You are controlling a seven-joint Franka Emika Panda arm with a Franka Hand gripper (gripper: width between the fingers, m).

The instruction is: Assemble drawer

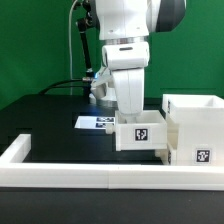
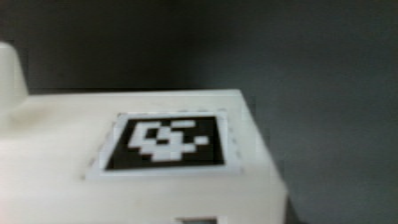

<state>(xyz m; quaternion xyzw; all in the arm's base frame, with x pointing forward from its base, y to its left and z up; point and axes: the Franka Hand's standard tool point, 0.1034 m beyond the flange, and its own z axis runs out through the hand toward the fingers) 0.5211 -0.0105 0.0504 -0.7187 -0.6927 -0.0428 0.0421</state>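
Observation:
A small white tray (image 1: 140,135) with a black-and-white marker on its face sits against the left side of the tall white casing (image 1: 196,122), seen from the exterior view. The casing carries its own marker low on its front. My gripper (image 1: 127,116) reaches straight down onto the tray's top edge and appears shut on its wall. In the wrist view a white marker face (image 2: 169,142) fills the lower left of the picture, very close and blurred. My fingers do not show clearly there. A second tray is not in view.
The low white border wall (image 1: 90,176) runs along the front and up the exterior view's left. The marker board (image 1: 94,122) lies flat on the black table behind the tray. Cables hang behind the arm.

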